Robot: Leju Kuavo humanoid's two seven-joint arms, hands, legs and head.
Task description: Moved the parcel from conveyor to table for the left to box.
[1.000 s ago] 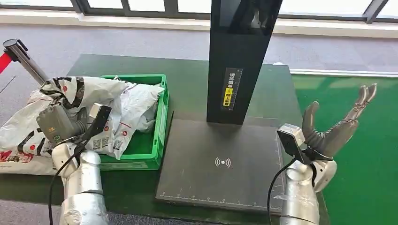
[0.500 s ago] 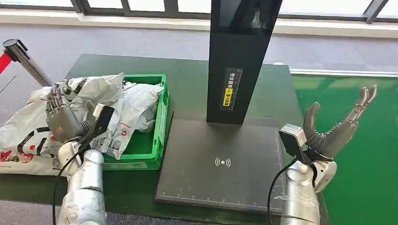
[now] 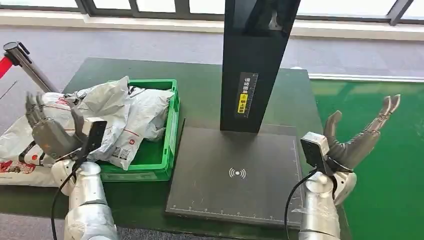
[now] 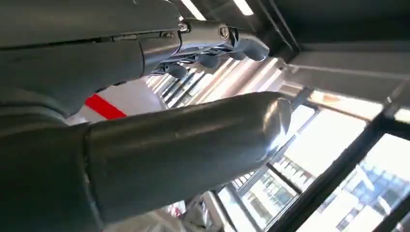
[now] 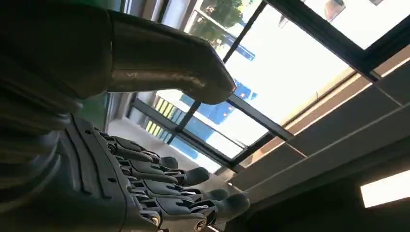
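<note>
released, the left robot hand spreads empty above parcels filling the green crate.

The head view looks down on the counter; both wrist views face up toward windows.

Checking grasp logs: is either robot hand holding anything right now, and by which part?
Nothing is held. The left robot hand is raised with fingers apart beside the parcels; the right robot hand is open, empty.
</note>
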